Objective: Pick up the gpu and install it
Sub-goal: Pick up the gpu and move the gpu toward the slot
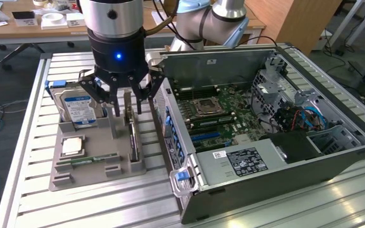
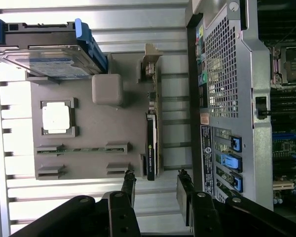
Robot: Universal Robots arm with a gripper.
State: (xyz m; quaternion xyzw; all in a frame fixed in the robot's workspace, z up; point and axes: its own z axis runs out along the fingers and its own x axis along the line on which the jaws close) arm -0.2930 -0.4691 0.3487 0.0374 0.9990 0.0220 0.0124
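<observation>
The slatted aluminium bench (image 1: pixel 106 209) carries everything. On it, toward the exterior view's right, lies the open dark grey metal computer case (image 1: pixel 265 190), its green motherboard (image 1: pixel 224 107) exposed and the expansion slots on it apparently unfilled. Just beside the case sits a flat grey plastic parts tray (image 1: pixel 93 178).

The black multi-fingered hand (image 1: pixel 127 110) hangs over the tray with its fingers partly open and nothing between them.

In the tray, a silver hard drive with a blue-white label (image 1: pixel 78 107) stands at the far end. The gpu (image 1: pixel 132 140), a thin dark circuit card, stands on edge in its slot along the side of the tray nearest the case, directly below the hand. In the wrist view the fingertips (image 2: pixel 129 177) flank the line of the card without closing on it.

By my reading, the pick-up has not happened and the whole installation remains.
</observation>
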